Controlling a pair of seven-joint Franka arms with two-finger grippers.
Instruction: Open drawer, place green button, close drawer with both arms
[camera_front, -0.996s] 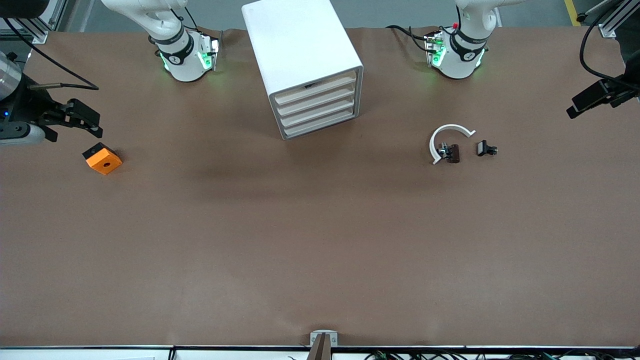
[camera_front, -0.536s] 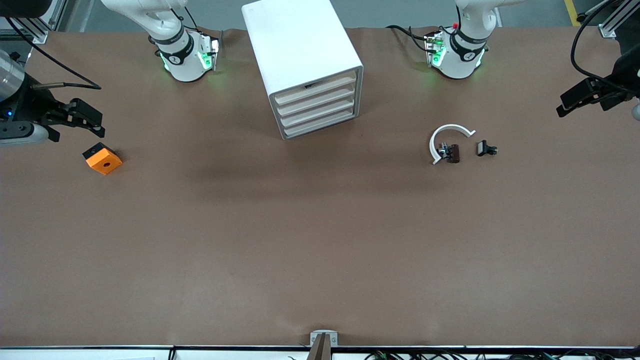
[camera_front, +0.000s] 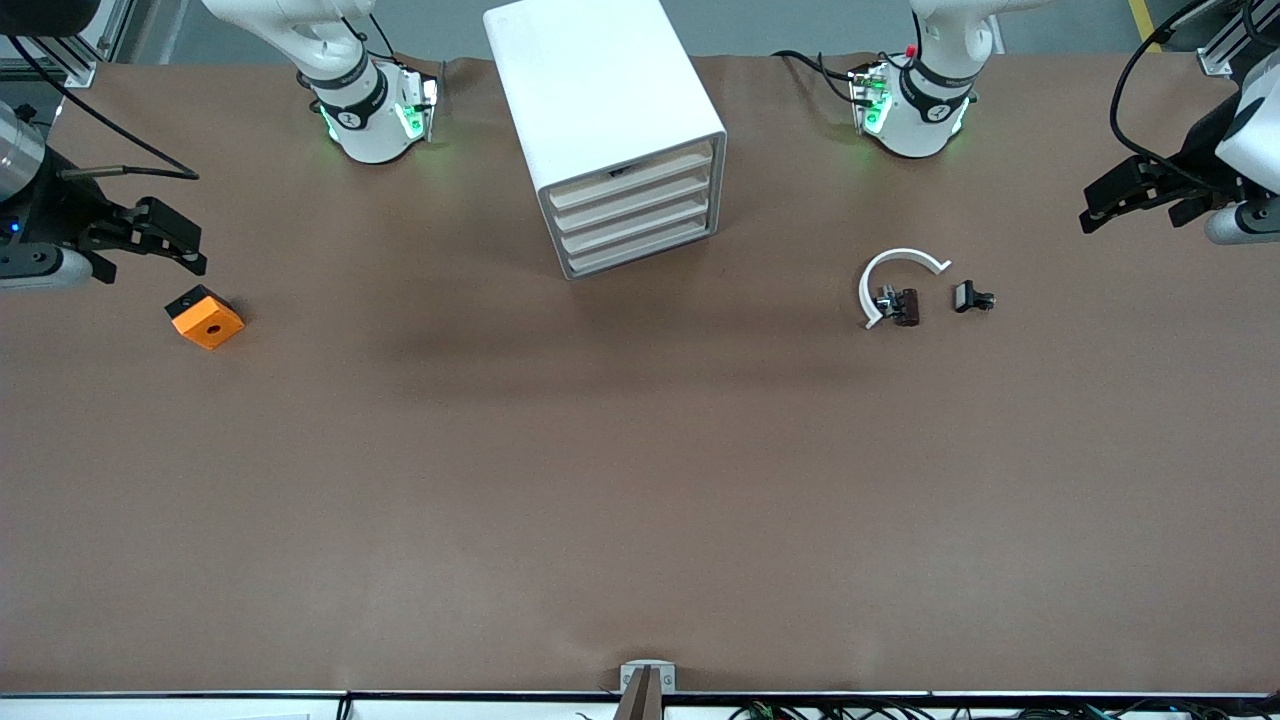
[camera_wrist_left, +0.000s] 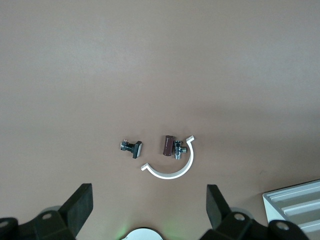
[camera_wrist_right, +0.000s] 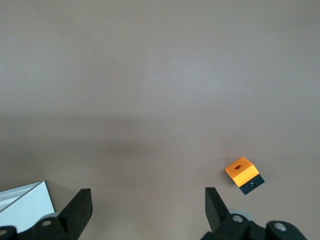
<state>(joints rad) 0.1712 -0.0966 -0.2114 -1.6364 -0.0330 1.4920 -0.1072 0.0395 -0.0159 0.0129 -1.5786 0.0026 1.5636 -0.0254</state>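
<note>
White boxy cabinet between arm bases, four cream-fronted shallow drawers, all shut; lowest drawer flush with the rest. Left gripper over table's left-arm end, fingers spread, empty. Right gripper above table near orange cube, fingers spread, empty. White arc clip and small black part toward left arm's end.

Orange cube near the right arm's end — white arc with dark clip parts toward the left arm's.

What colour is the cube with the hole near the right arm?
Orange cube on a black base, clearest in the right wrist view.
</note>
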